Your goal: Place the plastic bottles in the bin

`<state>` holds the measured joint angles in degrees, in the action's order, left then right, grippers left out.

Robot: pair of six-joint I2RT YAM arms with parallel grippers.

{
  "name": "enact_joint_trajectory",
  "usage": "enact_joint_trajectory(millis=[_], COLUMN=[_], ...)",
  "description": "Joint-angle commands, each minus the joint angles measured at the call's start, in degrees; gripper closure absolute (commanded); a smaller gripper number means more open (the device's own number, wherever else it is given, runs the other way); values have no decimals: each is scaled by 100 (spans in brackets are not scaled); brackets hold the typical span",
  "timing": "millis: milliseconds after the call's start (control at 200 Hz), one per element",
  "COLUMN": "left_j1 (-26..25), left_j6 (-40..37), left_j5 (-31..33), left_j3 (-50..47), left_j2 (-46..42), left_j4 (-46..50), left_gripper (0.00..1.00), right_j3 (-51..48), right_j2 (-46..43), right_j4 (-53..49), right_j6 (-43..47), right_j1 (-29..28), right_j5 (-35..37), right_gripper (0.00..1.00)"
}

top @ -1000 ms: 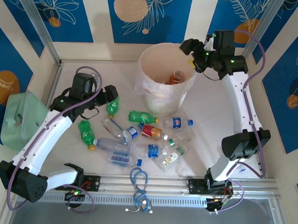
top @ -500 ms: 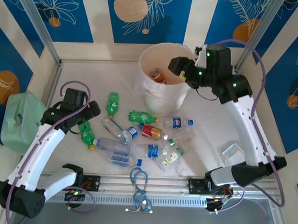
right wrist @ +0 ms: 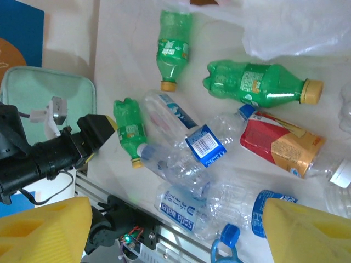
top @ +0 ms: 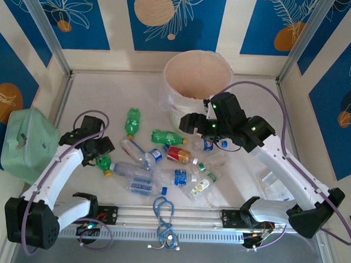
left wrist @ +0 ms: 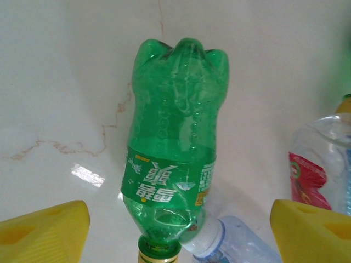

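Note:
Several plastic bottles (top: 176, 177) lie in a heap on the white table in front of the bin (top: 174, 66), a round beige bucket with a bag liner. My left gripper (top: 98, 148) hangs open over a green bottle (left wrist: 175, 137) lying flat. Its yellow fingers (left wrist: 46, 230) stand either side of the bottle's neck and do not touch it. A clear bottle's white cap (left wrist: 211, 236) rests against that neck. My right gripper (top: 190, 123) hovers open and empty above the heap, where a red-labelled bottle (right wrist: 279, 142) and blue-labelled clear bottles (right wrist: 203, 145) lie.
A mint-green box (top: 25, 141) sits at the left wall. A blue cable loop (top: 162, 210) lies on the metal rail (top: 206, 218) at the near edge. Two more green bottles (top: 132, 120) (top: 166, 137) lie between the left gripper and the bin.
My right gripper has swung from the bin's rim down and nearer, over the heap. My left gripper has pulled back and lowered onto the leftmost green bottle.

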<state>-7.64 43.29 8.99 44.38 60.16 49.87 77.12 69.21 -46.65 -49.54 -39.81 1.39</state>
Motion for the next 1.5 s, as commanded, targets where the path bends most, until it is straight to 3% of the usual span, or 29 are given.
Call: enact_joint_trajectory(millis=[0, 305, 695, 1496], left_j1=[176, 377, 482, 535], left_j6=[126, 277, 145, -132], left_j5=[-181, -555, -408, -206], left_j3=[-193, -701, -720, -647], left_j2=[51, 320, 1027, 1058], left_j4=[-188, -847, -1341, -1283], left_gripper=[15, 17, 18, 33], right_j3=[-97, -54, -240, -391], right_j2=[-171, -47, 22, -186], right_j4=[171, 229, 296, 253], right_j6=[-179, -161, -266, -389], right_j1=[-77, -96, -176, 191], right_j5=[125, 33, 72, -27], right_gripper=[19, 19, 18, 19])
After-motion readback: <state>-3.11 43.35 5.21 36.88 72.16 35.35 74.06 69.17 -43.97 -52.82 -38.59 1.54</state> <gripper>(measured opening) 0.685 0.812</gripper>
